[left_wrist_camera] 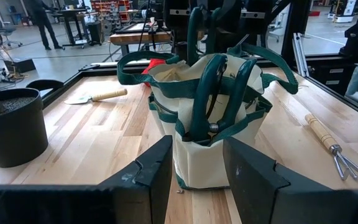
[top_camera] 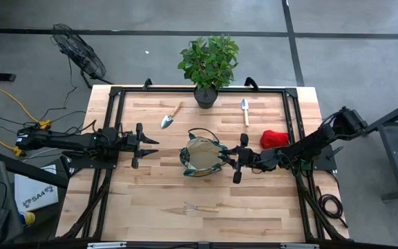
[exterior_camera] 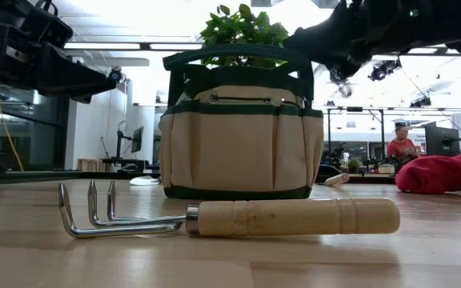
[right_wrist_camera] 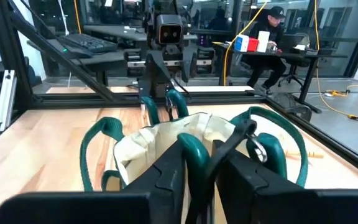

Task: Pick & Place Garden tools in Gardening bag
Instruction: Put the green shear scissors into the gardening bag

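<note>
The tan gardening bag (top_camera: 200,160) with green trim stands upright mid-table. My right gripper (top_camera: 225,158) is at its right rim, shut on green-handled pruning shears (right_wrist_camera: 194,155). Green-handled shears (left_wrist_camera: 211,93) stand handles-up in the bag. My left gripper (top_camera: 156,147) is open and empty, left of the bag, pointing at it (left_wrist_camera: 204,162). Two trowels (top_camera: 171,115) (top_camera: 244,111) lie flat at the far side. The red bundle (top_camera: 273,138) lies right of the bag. The hand fork (top_camera: 200,207) lies flat near the front edge. My right gripper pinches a green handle (right_wrist_camera: 196,144) of the shears between its two fingers, coming about level from the table's right, over the bag's rim. The shears stand roughly upright with the lower end down in the bag. The bag's wall hides that end.
A potted green plant (top_camera: 208,62) stands at the table's far edge, its dark pot (left_wrist_camera: 11,124) directly beyond the bag. Black frame rails run along the table's edges. A person sits at a desk (right_wrist_camera: 269,31) in the room beyond. Bare wood lies at the front left.
</note>
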You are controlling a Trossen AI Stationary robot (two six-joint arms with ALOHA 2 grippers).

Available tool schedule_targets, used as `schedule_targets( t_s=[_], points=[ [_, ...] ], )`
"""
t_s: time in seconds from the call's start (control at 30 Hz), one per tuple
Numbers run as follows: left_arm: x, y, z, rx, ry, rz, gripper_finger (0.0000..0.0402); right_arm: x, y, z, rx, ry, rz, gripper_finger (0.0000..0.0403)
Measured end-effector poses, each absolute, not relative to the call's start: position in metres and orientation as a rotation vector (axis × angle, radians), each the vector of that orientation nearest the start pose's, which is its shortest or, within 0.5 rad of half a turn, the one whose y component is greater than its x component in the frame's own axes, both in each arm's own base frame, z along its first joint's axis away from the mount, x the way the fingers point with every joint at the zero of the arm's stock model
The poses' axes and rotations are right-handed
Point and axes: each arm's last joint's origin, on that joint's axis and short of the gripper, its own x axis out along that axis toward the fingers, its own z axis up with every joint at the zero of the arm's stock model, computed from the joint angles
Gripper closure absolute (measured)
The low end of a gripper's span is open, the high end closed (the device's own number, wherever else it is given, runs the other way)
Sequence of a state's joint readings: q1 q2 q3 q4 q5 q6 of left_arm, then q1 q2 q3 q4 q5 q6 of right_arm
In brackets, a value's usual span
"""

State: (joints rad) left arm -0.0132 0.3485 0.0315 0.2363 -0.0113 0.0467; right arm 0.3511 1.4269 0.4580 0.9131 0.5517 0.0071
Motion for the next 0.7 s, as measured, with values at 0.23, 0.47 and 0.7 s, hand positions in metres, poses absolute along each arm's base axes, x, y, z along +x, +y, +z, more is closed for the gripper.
schedule_targets(
  t_s=[0.23, 0.47, 0.7],
  points=[
    [0.1197, -0.0012, 0.1665, 0.048, 0.081, -0.004, 0.0263, 0.2512, 0.0744, 0.1926, -0.014, 0.040, -0.274, 0.0308],
    [0.1197, -0.0012, 0.1665, 0.048, 0.081, -0.003, 0.0263, 0.2510, 0.0737, 0.1942, -0.006, 0.024, -0.300, 0.0265],
    [0.1197, -0.0013, 0.1665, 0.048, 0.081, -0.004, 0.0263, 0.2508, 0.0734, 0.1948, -0.003, 0.018, -0.316, 0.0210]
  ],
)
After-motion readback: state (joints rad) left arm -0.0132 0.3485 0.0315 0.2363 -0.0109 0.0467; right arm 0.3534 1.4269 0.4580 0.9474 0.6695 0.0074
